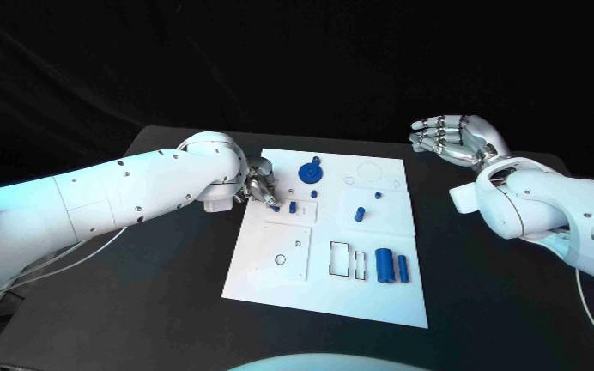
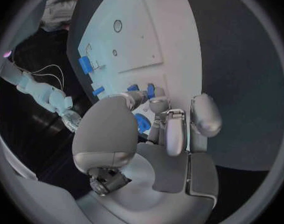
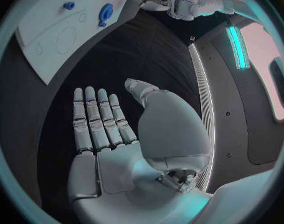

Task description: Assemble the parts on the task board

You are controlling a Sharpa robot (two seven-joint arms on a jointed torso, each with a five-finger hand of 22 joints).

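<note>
The white task board lies mid-table. My left hand reaches over its left edge with fingers curled down, the fingertips right at two small blue parts on the board; whether one is pinched is hidden. A blue round part lies just right of that hand. A blue peg stands mid-board and two blue cylinders lie near the front right. My right hand hangs raised off the board's far right corner, fingers straight, holding nothing.
A white inset plate with a small hole takes up the board's front left, with rectangular slots beside it. Bare black table surrounds the board, and its far edge runs behind the board.
</note>
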